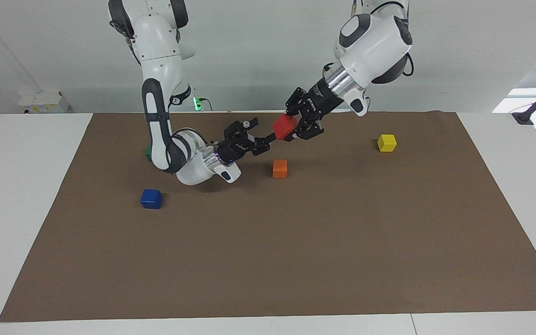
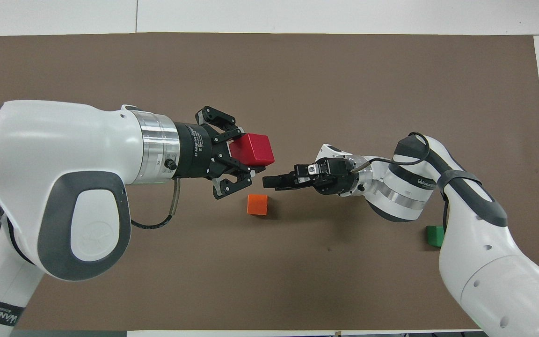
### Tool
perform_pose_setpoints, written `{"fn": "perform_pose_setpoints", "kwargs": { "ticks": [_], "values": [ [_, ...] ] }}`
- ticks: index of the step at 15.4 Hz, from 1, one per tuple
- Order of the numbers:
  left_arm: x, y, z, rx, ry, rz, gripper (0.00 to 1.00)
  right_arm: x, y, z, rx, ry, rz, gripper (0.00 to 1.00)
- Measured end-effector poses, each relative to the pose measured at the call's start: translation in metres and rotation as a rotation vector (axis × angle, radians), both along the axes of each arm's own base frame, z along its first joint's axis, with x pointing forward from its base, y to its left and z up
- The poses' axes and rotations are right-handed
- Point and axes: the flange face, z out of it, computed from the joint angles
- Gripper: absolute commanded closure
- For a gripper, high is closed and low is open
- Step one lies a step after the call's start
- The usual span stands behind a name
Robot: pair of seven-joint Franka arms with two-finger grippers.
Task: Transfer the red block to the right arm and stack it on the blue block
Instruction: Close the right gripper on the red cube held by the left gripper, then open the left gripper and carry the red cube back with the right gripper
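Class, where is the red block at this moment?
The red block is in the air, held by the left gripper above the mat near the orange block, with the open right gripper just beside it.

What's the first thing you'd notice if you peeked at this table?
Two white robot arms meet in the air above the middle of the brown mat. The left gripper holds out the red block, and the open right gripper reaches toward it, just over the orange block. The blue block sits alone toward the right arm's end.
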Motion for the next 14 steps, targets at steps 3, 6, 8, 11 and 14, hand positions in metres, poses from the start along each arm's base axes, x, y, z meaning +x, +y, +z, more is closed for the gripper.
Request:
{"fn": "perform_pose_setpoints", "kwargs": {
  "ticks": [3,6,8,11,14],
  "values": [
    [-0.019,-0.003,-0.024,-0.066,-0.036,-0.078,1.00,-0.001,0.002,0.000,0.000,0.000,0.004,0.00],
    [-0.036,-0.011,-0.041,-0.053,-0.043,-0.097,1.00,-0.001,0.004,-0.001,-0.009,0.004,0.001,0.00],
    [-0.041,-0.014,-0.047,-0.046,-0.051,-0.094,1.00,-0.001,0.004,-0.002,-0.014,0.005,-0.001,0.00],
    [-0.043,-0.018,-0.049,-0.044,-0.065,-0.085,1.00,-0.001,0.005,-0.002,-0.014,0.004,-0.001,0.05],
    [-0.042,-0.019,-0.048,-0.051,-0.080,-0.065,1.00,0.000,0.007,-0.002,-0.018,0.009,-0.010,0.94]
  ]
}}
